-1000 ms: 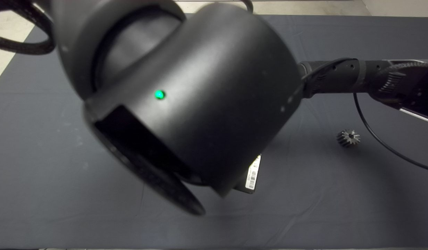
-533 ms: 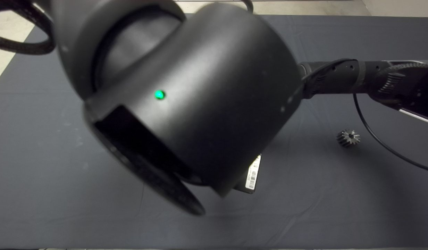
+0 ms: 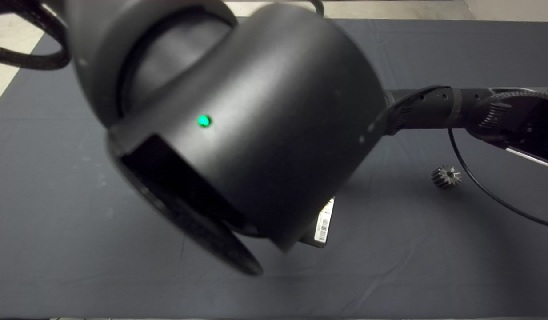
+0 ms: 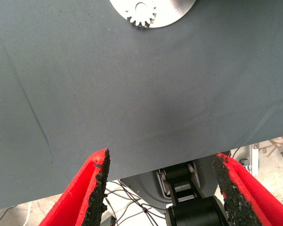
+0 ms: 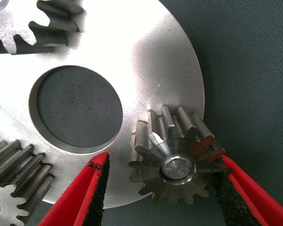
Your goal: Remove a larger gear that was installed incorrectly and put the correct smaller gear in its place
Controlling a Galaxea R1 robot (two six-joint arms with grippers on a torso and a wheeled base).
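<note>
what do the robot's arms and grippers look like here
Both arms are matte black. The left arm's rounded housing carries a small green light, with a braided black cable beside it. The right arm trails a thin black cable. Each gripper has red fingers lined with rough black pads.

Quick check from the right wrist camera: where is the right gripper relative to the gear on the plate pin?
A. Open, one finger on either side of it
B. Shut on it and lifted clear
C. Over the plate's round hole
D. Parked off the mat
A: the right gripper is open, its fingers flanking the larger gear, which sits on its pin at the edge of the round plate.
</note>
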